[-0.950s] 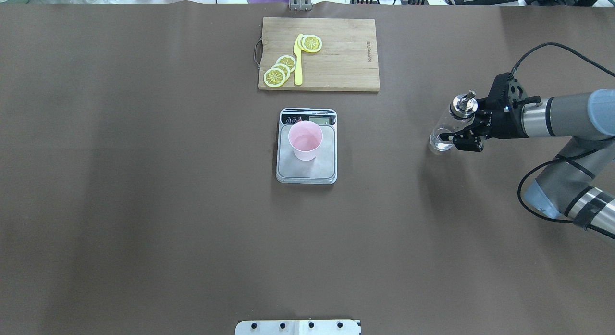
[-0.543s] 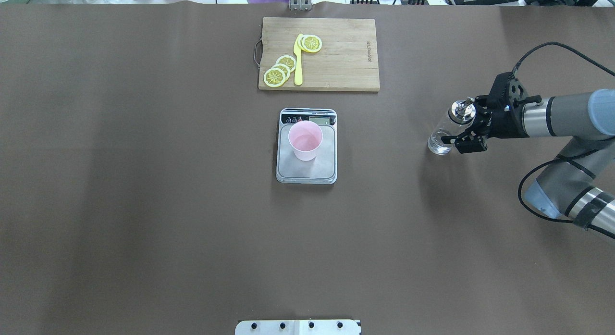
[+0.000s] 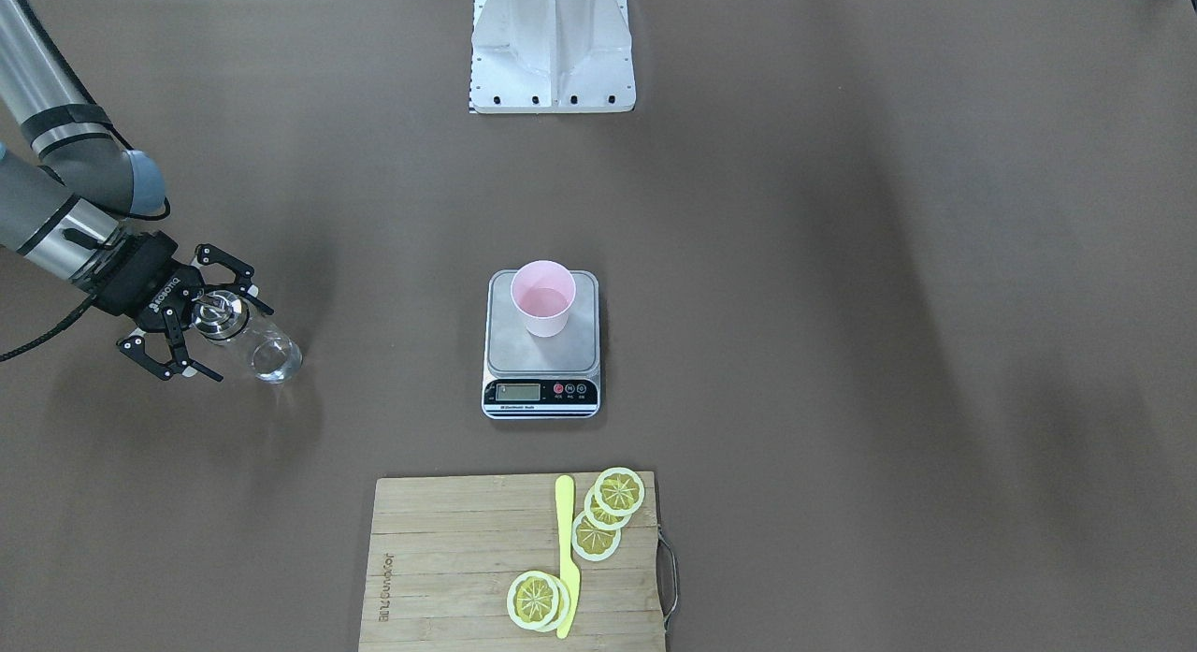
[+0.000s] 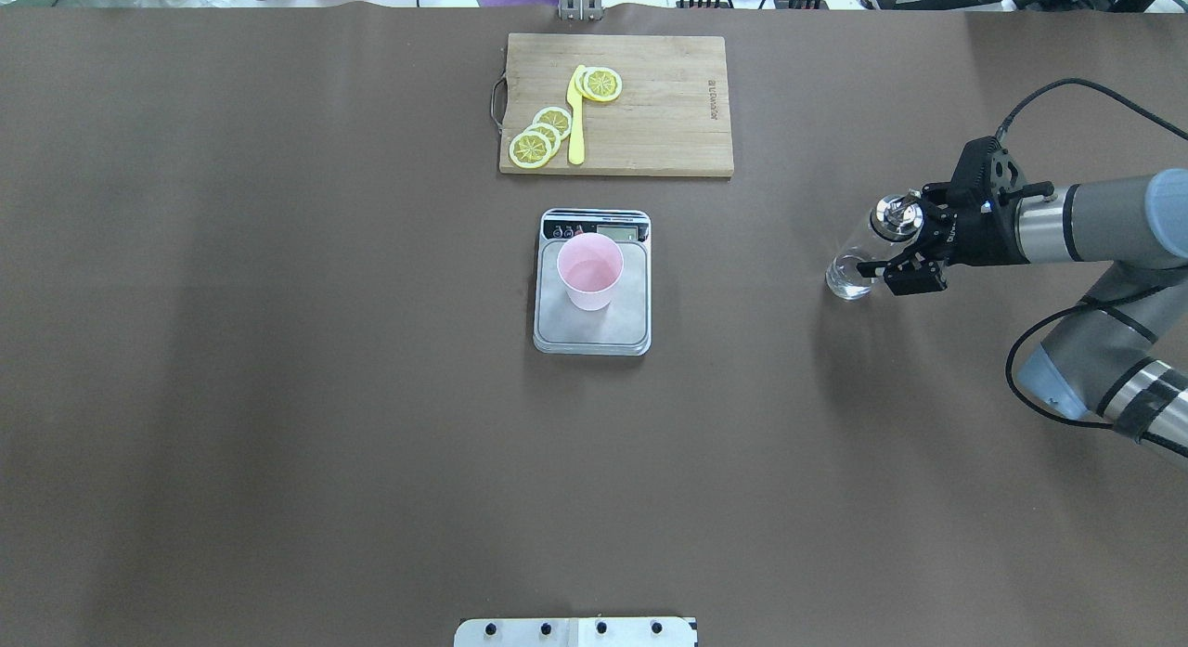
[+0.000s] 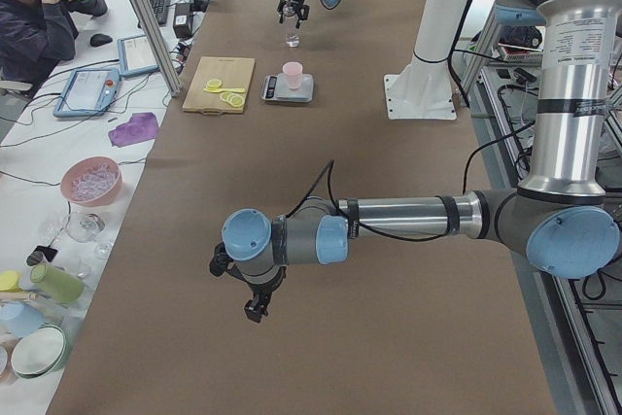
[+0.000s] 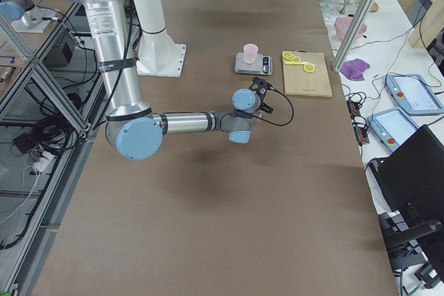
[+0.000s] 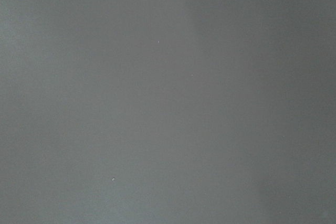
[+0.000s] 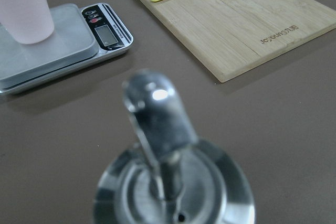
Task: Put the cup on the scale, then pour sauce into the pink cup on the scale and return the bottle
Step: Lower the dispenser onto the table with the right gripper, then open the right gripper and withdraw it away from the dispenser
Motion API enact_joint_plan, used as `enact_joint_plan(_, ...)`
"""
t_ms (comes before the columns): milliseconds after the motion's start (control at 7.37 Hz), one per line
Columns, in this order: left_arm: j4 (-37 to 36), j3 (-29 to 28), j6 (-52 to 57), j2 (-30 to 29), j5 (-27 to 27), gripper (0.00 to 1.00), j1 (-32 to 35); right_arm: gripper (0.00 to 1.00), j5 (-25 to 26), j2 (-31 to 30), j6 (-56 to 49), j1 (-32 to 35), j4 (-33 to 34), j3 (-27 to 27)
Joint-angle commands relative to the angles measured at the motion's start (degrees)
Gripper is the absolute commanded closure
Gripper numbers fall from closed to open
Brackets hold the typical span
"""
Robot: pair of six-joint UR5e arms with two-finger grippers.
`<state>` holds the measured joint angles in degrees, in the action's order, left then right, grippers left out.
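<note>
Right hand (image 4: 882,240) is held spread about the upright bottle (image 4: 846,278), set on the worktop (image 4: 278,396) well apart from the scale (image 4: 594,331) that bears the cup (image 4: 589,271), so the bottle's return is judged all but done and a clean retreat clear of the cap (image 4: 894,213) is called for.

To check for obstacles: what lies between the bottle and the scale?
Nothing: in the overhead view only bare brown table separates the bottle from the scale.

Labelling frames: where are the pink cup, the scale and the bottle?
pink cup (image 4: 589,272), overhead view, inside floor.
scale (image 4: 594,331), overhead view, bare steel platform.
bottle (image 3: 266,353), front-facing view, clear glass body.
</note>
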<state>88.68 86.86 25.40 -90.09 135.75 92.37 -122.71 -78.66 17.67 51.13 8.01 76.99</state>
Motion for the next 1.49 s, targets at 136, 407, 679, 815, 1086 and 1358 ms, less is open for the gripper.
enact_joint_plan(136,0.1,0.1,0.1,0.0,0.0,0.02,0.0,0.01,0.1,-4.6,-0.1,0.0,-0.1,3.6)
enact_joint_plan(407,0.1,0.2,0.1,0.4,0.0,0.02,0.0,0.01,0.0,-7.3,0.1,0.0,-0.1,6.3)
enact_joint_plan(679,0.1,1.0,0.1,0.8,0.0,0.02,0.1,0.01,-0.3,-10.8,0.0,0.1,-0.1,9.8)
enact_joint_plan(815,0.0,0.9,0.1,0.8,0.0,0.02,0.1,0.01,-0.1,-10.6,0.0,0.2,0.1,9.5)
enact_joint_plan(1086,-0.1,1.3,0.0,0.8,0.0,0.02,0.1,0.01,-0.1,-8.9,0.4,5.7,7.3,9.1)
enact_joint_plan(1358,-0.1,1.7,0.0,0.8,0.0,0.02,0.1,0.01,0.0,-7.8,0.7,10.1,14.2,8.7)
